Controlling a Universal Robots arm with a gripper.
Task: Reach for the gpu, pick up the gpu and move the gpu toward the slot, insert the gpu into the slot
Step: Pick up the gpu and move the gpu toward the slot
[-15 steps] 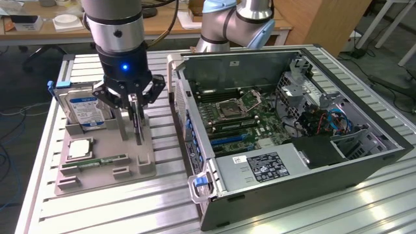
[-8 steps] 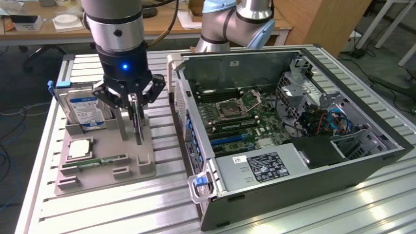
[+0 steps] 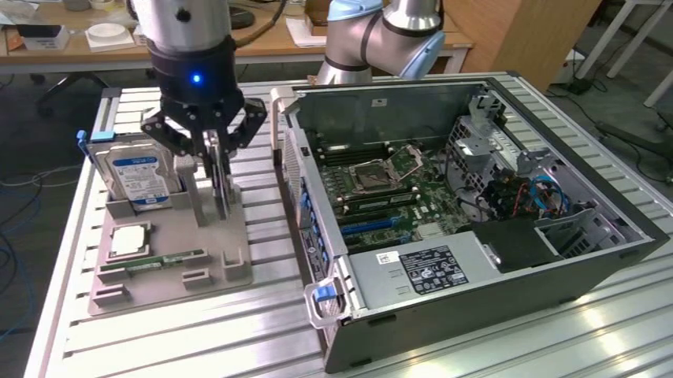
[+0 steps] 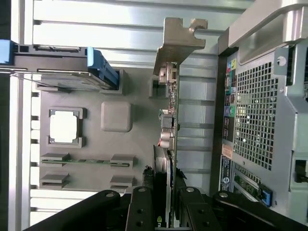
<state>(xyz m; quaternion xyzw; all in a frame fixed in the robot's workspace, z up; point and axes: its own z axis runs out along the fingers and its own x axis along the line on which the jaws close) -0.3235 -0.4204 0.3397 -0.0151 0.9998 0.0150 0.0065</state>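
The gpu (image 4: 172, 139) hangs on edge above the grey holder tray (image 3: 173, 287), a thin green card seen edge-on with its silver bracket (image 4: 177, 41) at the far end. My gripper (image 3: 217, 206) hangs straight down over it, and its black fingers (image 4: 140, 211) press against both faces of the card's fan end. The gpu's lower edge looks clear of the tray's holder. The slot, a blue connector (image 3: 370, 225) on the motherboard, lies inside the open computer case (image 3: 505, 260) to the exterior view's right of the tray.
On the same tray a blue-labelled hard drive (image 3: 137, 175) stands upright, with a square processor (image 3: 126, 239) and a narrow memory stick (image 3: 158, 260) lying nearer the front. The case's tall side wall (image 3: 305, 197) rises close beside the tray. A desk stands behind the slatted table.
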